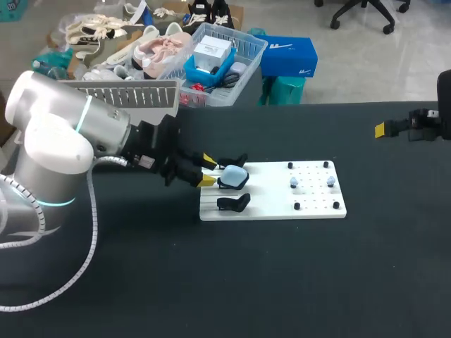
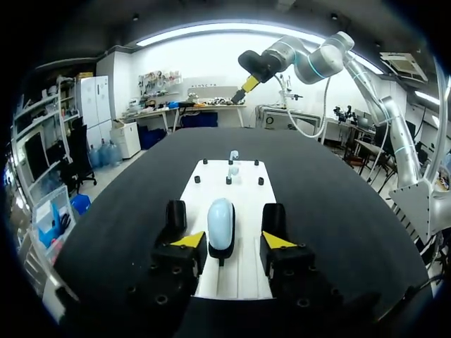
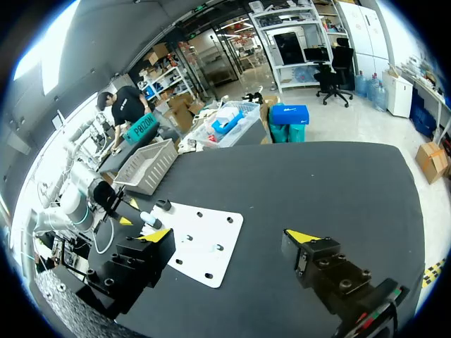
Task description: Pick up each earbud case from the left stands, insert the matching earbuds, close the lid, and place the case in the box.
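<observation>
Your left pincer (image 2: 232,241) is released. Its two yellow tips stand apart on either side of the light-blue earbud case (image 2: 220,222), near it but not touching. The case sits on its own black stand, between the fingers and slightly ahead of the tips. Mind what flanks it: two empty stands (image 2: 175,213), one straight ahead of each fingertip and just beside the case. All three stands rise from the near end of the white board (image 2: 243,264), which lies under the pincer on the black table (image 2: 127,211). Farther ahead on the board you see two small pale earbuds (image 2: 232,170), one beyond the other, with black pegs (image 2: 197,179) around them. In the head view the grey slotted box (image 1: 134,93) lies behind the left pincer and off to one side, well apart from the board. Your right pincer (image 3: 230,236) is released too, with its fingers spread wide. It hangs above the table, far ahead of the left pincer and well apart from the board.
</observation>
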Controlling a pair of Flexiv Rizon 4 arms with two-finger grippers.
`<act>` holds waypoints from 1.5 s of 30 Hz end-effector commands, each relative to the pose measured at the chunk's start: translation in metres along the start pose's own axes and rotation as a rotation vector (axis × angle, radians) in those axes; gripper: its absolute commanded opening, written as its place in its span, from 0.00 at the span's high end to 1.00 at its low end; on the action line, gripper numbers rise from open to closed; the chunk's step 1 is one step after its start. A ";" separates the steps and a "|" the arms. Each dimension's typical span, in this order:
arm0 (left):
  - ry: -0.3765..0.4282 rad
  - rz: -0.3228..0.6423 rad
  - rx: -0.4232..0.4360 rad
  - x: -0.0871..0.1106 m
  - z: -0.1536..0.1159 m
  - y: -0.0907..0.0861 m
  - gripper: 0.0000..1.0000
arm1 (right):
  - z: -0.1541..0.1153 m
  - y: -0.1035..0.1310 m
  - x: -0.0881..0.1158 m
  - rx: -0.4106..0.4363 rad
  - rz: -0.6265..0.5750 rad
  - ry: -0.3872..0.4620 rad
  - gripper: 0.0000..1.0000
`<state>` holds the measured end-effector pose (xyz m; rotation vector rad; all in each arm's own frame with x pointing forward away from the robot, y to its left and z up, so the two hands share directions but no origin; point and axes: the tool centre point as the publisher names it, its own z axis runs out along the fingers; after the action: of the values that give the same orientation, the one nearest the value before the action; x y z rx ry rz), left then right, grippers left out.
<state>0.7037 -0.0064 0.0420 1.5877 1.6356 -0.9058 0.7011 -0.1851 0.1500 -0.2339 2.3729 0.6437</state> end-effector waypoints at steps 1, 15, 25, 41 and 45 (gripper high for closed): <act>0.001 -0.002 -0.005 0.003 0.009 0.003 0.52 | 0.000 -0.001 0.000 -0.003 -0.001 0.000 0.00; -0.003 -0.013 -0.037 0.002 0.023 0.010 0.56 | 0.000 -0.001 0.000 -0.003 -0.001 0.000 0.00; 0.001 -0.012 -0.035 0.004 0.028 0.011 0.55 | 0.000 -0.001 0.000 -0.003 -0.001 0.000 0.00; -0.009 -0.020 -0.033 0.000 0.032 0.010 0.55 | 0.000 -0.001 0.000 -0.003 -0.001 0.000 0.00; -0.009 -0.021 -0.030 -0.001 0.034 0.010 0.55 | 0.000 -0.001 0.000 -0.003 -0.001 0.000 0.00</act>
<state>0.7124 -0.0337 0.0263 1.5466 1.6559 -0.8933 0.7011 -0.1851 0.1500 -0.2339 2.3729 0.6437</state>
